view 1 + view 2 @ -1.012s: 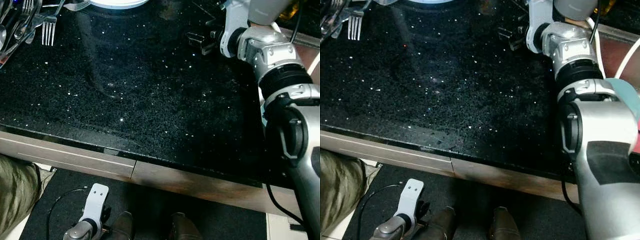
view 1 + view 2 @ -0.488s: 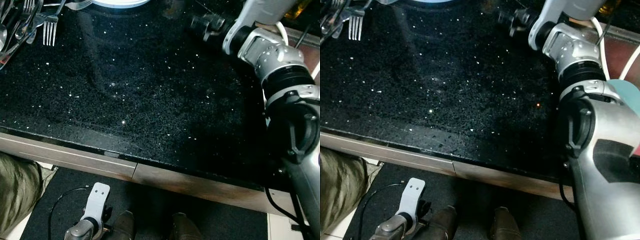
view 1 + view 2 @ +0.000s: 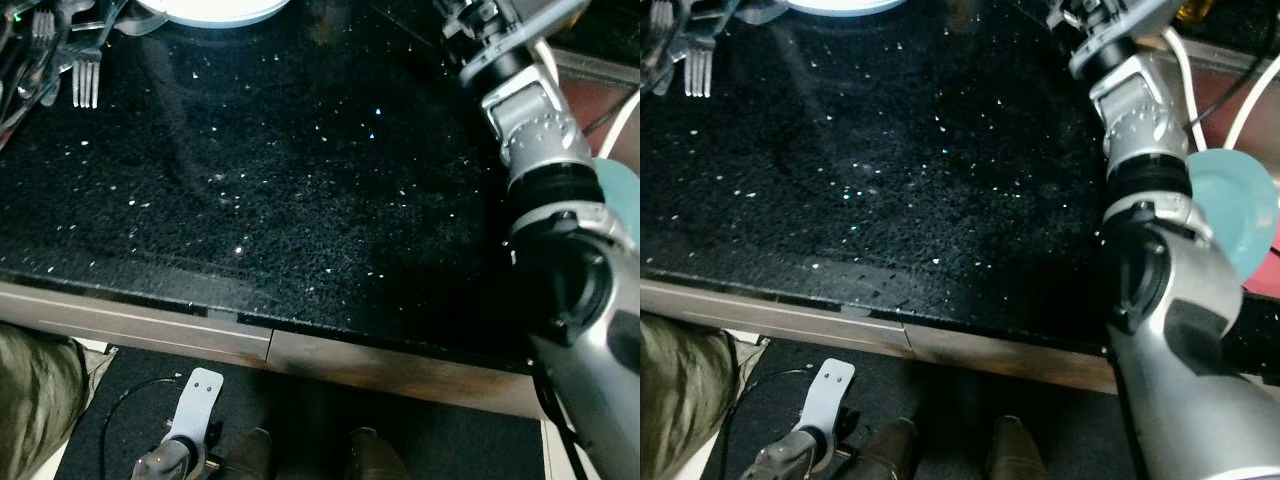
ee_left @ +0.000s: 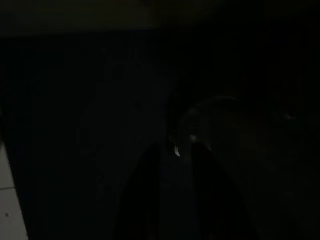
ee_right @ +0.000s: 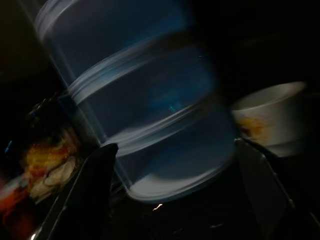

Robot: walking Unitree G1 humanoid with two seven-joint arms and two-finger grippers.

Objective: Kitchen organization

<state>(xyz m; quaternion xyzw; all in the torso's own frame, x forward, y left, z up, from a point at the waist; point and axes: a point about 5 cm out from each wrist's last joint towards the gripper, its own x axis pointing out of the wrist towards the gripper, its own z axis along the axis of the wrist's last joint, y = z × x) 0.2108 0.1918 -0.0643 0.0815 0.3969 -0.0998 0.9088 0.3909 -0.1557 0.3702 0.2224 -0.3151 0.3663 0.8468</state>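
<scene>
Right gripper has risen higher above black sparkly stone bench; fingers wide, blurry blue ribbed plastic tub between them. Grab comes next, likely.

Dim overall. Overhead light glints as speckles on the black countertop, with a soft sheen streak. The left wrist view is nearly black. The blue container ahead of the right gripper's fingers smears with motion blur.

A black speckled countertop is glinting under the room light. Below it, drawer fronts are meeting a dark floor mat.
</scene>
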